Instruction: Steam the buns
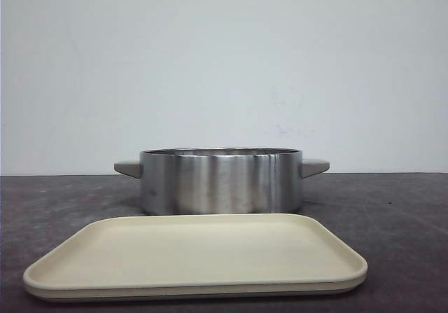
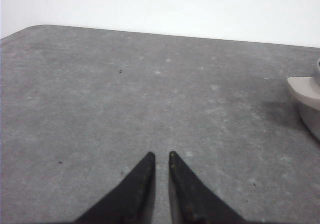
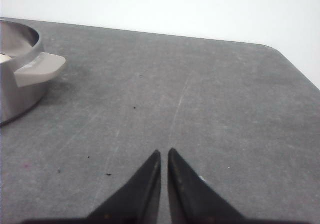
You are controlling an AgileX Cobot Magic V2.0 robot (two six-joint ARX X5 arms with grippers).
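Only a bit of what looks like a bun shows, inside the pot in the right wrist view; the cream tray [image 1: 196, 257] at the front of the table is bare. Behind it stands a round steel pot [image 1: 220, 180] with grey side handles; its inside is hidden in the front view. The pot's handle [image 2: 305, 91] shows at the edge of the left wrist view, and pot and handle [image 3: 37, 68] show in the right wrist view. My left gripper [image 2: 161, 155] is shut and empty over bare table, left of the pot. My right gripper [image 3: 164, 151] is shut and empty over bare table, right of the pot. Neither gripper shows in the front view.
The dark grey table [image 1: 392, 215] ends at a white wall behind. Its rounded far corners show in the wrist views [image 2: 40, 27] [image 3: 272, 47].
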